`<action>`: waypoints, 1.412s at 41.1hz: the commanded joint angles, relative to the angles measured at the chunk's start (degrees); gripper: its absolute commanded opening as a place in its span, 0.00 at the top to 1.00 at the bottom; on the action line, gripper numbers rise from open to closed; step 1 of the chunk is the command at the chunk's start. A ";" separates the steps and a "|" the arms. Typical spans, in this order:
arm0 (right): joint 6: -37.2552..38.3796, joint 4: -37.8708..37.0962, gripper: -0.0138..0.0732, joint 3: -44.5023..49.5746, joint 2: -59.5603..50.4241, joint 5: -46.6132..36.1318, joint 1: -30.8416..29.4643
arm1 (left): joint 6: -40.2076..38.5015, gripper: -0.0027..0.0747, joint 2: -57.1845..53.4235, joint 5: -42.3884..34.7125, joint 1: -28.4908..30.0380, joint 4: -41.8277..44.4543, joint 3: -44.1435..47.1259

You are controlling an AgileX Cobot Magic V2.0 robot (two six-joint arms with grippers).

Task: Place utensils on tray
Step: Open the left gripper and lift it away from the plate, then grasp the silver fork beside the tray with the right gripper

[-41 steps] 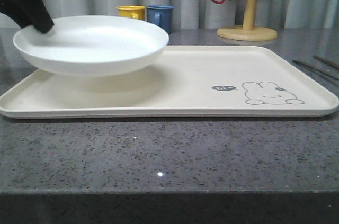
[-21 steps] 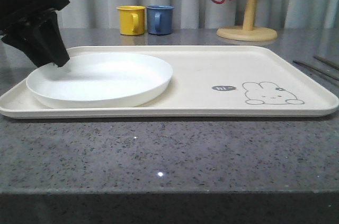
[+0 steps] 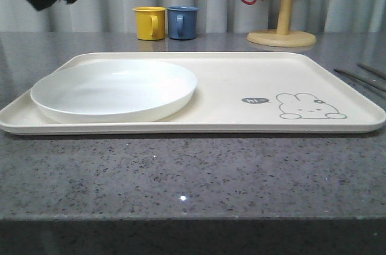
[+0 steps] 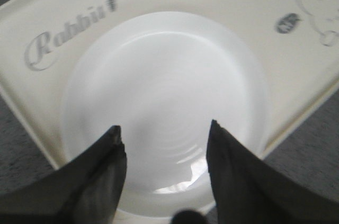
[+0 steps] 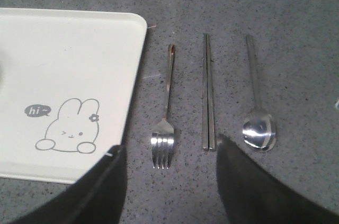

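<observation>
Plate [image 3: 114,89] sitting on tray [image 3: 241,80], left end. Left tool [image 4: 164,142] wide and empty above it. Right tool [image 5: 169,155] wide too, over fork [image 5: 165,128] and chopsticks [image 5: 208,91] on bench [image 5: 296,49].

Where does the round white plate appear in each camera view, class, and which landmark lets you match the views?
Front view: the plate lies on the left part of the tray.
Left wrist view: the plate sits mid-picture, just beyond the open left gripper.
Right wrist view: I cannot make out the plate here; the tray corner is in sight.
Shared landmark: the grey rabbit drawing with its "hi" bubble, printed on the tray.
</observation>
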 commanded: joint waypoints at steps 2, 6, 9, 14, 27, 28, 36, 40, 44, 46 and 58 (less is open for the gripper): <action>0.00 0.12 0.36 -1.85 0.47 -3.53 0.04 | -5.88 0.51 -9.36 -1.12 -10.86 7.76 1.93; 0.00 0.12 0.36 -1.85 0.47 -3.53 0.04 | -15.68 0.51 -15.04 -1.78 -17.93 18.26 5.70; 0.00 -0.56 0.36 -1.85 0.47 -3.99 0.04 | -22.30 0.51 -19.26 -2.08 -21.58 23.54 8.73; 0.00 -0.85 0.36 -1.85 0.47 -4.37 0.04 | -29.25 0.51 -26.63 -3.45 -24.56 26.39 14.15; 0.00 -0.13 0.36 -1.85 0.47 -4.07 0.04 | -29.49 0.51 -40.80 -7.17 -24.90 26.39 24.34; 0.00 -0.01 0.36 -1.85 0.47 -3.96 0.04 | -29.49 0.51 -41.28 -7.26 -24.90 26.39 24.49; -1.10 0.95 0.36 -3.98 1.96 -0.84 0.04 | -29.49 0.51 -42.48 -7.19 -24.90 26.39 24.78; -2.16 1.21 0.36 -7.63 6.20 4.75 0.12 | -29.49 0.51 -42.36 -7.19 -24.90 26.39 24.78; -2.16 1.36 0.36 -11.28 10.99 9.20 0.88 | -29.49 0.51 -42.36 -7.29 -24.90 26.39 24.78; -2.16 1.36 0.36 -13.04 13.54 10.83 1.51 | -29.49 0.51 -42.36 -7.29 -24.90 26.39 24.78; -2.16 1.36 0.36 -23.10 30.48 18.05 3.16 | -29.49 0.51 -42.36 -7.29 -24.90 26.39 24.78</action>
